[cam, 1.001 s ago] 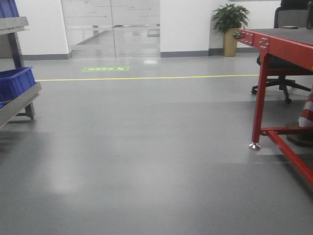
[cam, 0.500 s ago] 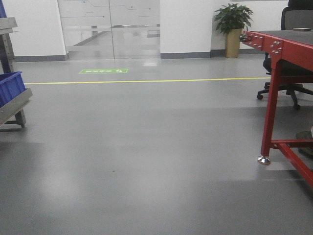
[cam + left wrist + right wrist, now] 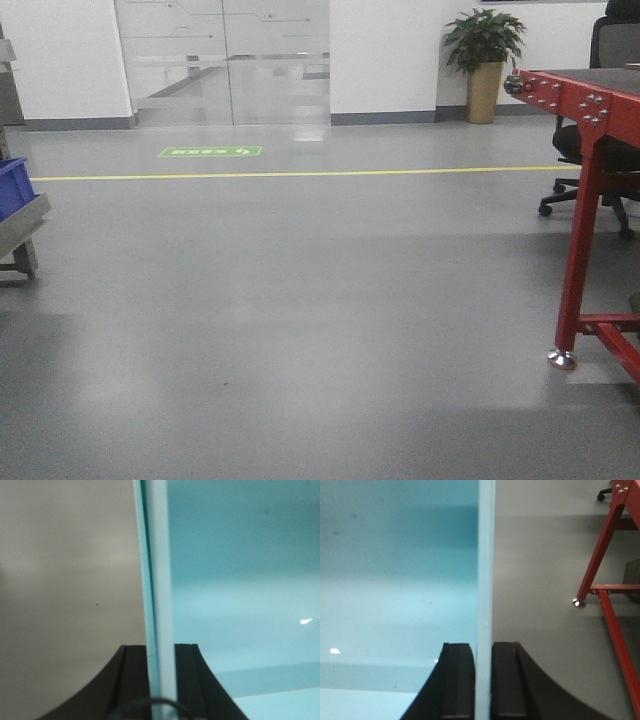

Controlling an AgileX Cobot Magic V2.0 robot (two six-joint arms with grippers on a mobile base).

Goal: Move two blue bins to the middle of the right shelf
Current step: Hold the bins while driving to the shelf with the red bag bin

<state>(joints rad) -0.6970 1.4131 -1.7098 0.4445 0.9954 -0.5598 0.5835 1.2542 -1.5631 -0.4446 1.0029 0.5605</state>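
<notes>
Left claw [image 3: 160, 652] and right claw [image 3: 482, 650] are each closed tight on a rim of the pale bin [image 3: 395, 555], which hangs between them above the floor [image 3: 300, 300]. Compared with a second ago, the red table [image 3: 590, 100] sits further right and the shelf [image 3: 22, 215] further left: the base rolls forward, I think, destination not yet seen.

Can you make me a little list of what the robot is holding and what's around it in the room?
Holding: pale blue bin, in both wrist views
Left jaws: shut on its rim
Right jaws: shut on the rim on the other side
One bin or two nested: cannot tell
Ahead: grey floor with a yellow line
Right side: red table, potted plant
Left side: dark blue bin on a metal shelf
</notes>
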